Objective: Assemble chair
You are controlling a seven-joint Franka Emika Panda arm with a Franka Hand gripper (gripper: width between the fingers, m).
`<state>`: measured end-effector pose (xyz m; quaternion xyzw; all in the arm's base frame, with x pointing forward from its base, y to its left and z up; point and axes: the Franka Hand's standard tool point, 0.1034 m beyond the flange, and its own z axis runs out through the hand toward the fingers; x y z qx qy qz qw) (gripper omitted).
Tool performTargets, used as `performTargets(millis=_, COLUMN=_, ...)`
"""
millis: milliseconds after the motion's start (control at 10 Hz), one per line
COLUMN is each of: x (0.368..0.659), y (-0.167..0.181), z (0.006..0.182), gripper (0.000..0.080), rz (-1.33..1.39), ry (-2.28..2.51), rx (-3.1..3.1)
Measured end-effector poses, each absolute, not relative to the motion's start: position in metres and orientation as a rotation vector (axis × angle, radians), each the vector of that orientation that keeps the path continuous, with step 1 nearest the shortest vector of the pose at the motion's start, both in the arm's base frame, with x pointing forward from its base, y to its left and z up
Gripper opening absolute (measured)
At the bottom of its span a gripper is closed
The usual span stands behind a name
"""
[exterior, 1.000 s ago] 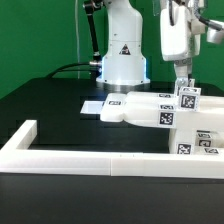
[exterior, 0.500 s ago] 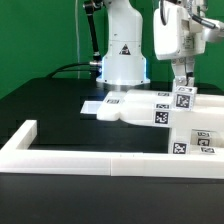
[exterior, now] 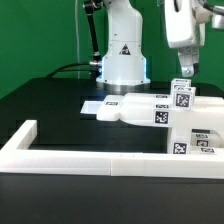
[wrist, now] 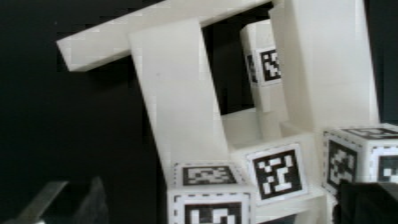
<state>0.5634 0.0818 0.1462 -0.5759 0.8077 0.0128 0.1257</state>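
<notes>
The chair point(exterior: 170, 112) is a cluster of matte-white tagged pieces on the black table at the exterior view's right. It has a flat slab and low blocks, and an upright post point(exterior: 182, 97) with a tag on its face. My gripper point(exterior: 186, 70) hangs just above that post, open, with nothing between its fingers. In the wrist view the gripper point(wrist: 222, 208) straddles a tagged post top point(wrist: 217, 210) without touching it. Two dark fingers show at the frame's edge. Long white bars of the chair point(wrist: 178, 90) stretch away behind the post.
A long low white border wall point(exterior: 90, 158) runs along the front and turns back at the exterior view's left. The marker board point(exterior: 93, 105) lies flat in front of the arm's base point(exterior: 122, 60). A green backdrop closes the far side.
The gripper was shut on the upright post; it has now opened, let the post go and risen a little above it. The post stays upright in place.
</notes>
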Motion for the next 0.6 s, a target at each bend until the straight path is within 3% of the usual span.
performTargets(millis=600, x=0.5632, y=0.0826, z=0.1452, gripper=0.0649, rz=0.032, ry=2.329, rx=-1.712)
